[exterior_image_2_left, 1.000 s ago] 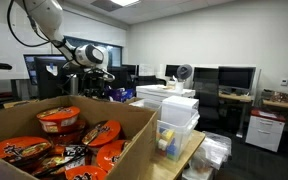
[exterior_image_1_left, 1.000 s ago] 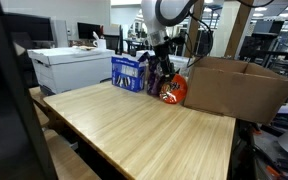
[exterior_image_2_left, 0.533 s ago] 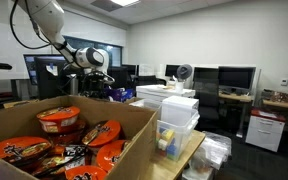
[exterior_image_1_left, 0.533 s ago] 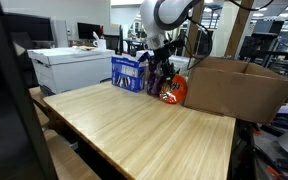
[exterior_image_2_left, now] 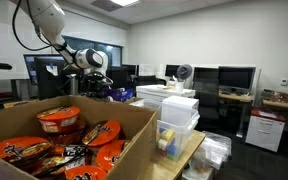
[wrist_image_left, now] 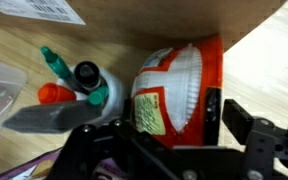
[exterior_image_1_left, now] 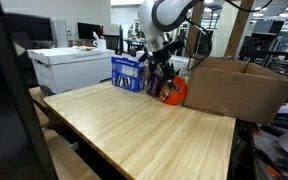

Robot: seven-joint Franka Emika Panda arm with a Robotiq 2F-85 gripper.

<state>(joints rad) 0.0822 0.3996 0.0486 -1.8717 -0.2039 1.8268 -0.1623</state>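
At the far edge of the counter [exterior_image_1_left: 134,125], the claw [wrist_image_left: 174,128] stands wide astride a toppled noodle cup [wrist_image_left: 174,90], gripping nothing yet; squeezing squarely across its sides, clear of the markers [wrist_image_left: 72,75] at nine o'clock, looks wisest.

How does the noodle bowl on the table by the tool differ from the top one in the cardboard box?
The table bowl lies on its side on the wooden table, outside the cardboard box; the box bowl sits inside, lid up. The table bowl lies between the fingers of the tool; the box bowl rests on other bowls. Both are round and red-orange.
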